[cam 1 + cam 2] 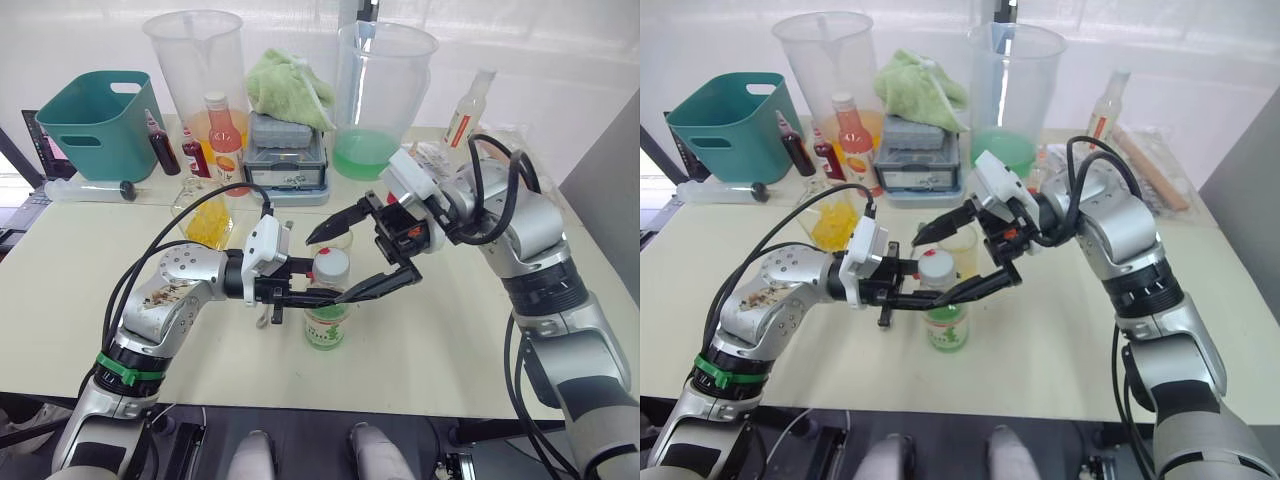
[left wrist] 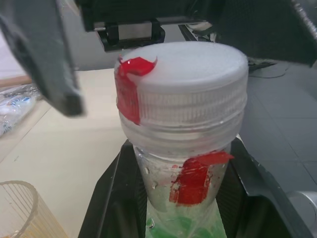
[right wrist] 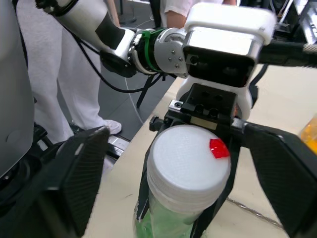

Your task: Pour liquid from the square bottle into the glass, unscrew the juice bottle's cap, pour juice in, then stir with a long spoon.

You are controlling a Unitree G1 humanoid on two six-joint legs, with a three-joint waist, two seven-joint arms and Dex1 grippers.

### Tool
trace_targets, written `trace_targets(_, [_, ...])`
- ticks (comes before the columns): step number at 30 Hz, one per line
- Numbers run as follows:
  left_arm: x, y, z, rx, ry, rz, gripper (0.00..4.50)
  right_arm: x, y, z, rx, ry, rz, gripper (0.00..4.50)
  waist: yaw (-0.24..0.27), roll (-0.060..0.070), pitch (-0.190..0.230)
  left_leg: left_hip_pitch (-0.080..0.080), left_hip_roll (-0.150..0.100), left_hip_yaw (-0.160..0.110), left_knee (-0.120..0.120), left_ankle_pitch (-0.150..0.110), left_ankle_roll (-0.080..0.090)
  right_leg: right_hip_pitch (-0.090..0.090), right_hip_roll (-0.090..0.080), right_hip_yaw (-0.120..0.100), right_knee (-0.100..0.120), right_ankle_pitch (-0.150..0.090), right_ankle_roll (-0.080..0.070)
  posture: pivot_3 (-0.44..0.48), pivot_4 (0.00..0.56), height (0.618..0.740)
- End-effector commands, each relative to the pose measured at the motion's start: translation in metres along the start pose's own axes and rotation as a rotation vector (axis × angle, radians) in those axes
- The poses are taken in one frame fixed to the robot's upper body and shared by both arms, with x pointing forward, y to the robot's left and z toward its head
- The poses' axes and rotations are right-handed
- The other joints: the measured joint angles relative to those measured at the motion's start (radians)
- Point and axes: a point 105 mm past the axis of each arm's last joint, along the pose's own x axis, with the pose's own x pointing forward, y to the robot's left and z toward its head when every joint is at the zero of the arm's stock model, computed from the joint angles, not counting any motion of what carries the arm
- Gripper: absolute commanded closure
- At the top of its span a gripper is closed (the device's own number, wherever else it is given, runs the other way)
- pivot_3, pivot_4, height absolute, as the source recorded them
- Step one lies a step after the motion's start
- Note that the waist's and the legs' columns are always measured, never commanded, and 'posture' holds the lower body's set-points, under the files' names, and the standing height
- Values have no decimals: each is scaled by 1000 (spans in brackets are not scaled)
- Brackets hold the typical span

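Bright, even daylight from the white backdrop behind the desk point(image 1: 90, 290), soft faint shadows under the arms, mild glare on the tall jugs point(image 1: 196, 62), near end effector fingers point(image 2: 49, 59) blurred in wrist views, slight edge distortion

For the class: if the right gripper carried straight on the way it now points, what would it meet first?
Most likely the juice bottle's cap, which sits between the open right gripper's fingers; the left gripper holds the juice bottle below.

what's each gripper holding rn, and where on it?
Left gripper clamps the juice bottle at its neck, under the cap. Right gripper open around the cap, holding nothing.
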Motion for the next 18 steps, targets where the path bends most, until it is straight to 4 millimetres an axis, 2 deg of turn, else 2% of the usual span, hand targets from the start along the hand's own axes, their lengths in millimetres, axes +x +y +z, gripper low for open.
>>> trace_targets(1, [2, 4, -19, -54, 65, 13, 3116, -17, 4, 22, 2, -59, -172, 50, 6, 0, 0, 0, 0, 0, 0, 0, 0, 0, 0, 0, 0, 0, 0, 0, 150, 707])
trace_targets(4, [5, 5, -19, -58, 58, 1, 3116, -24, 8, 22, 84, -96, -335, 50, 14, 0, 0, -1, 0, 0, 0, 0, 0, 0, -1, 0, -1, 0, 0, 0, 150, 707])
trace_targets(8, [7, 6, -19, -59, 52, -13, 3116, -14, 17, 17, 169, -127, -471, 50, 17, 0, 0, 0, 0, 0, 0, 0, 0, 0, 0, 0, 0, 0, 0, 0, 150, 707])
trace_targets(11, [10, 6, -20, -61, 49, -31, 3116, -4, 26, 11, 199, -113, -540, 50, 20, 1, 0, 0, 0, 0, 0, 0, 0, 0, 0, 0, 0, 0, 0, 0, 150, 707])
trace_targets(18, [14, 6, -19, -56, 41, -55, 3116, -3, 29, 4, 240, -66, -681, 50, 24, 0, 0, -1, -1, 0, 1, 0, 0, 0, -1, 0, -1, 0, 0, 0, 150, 707])
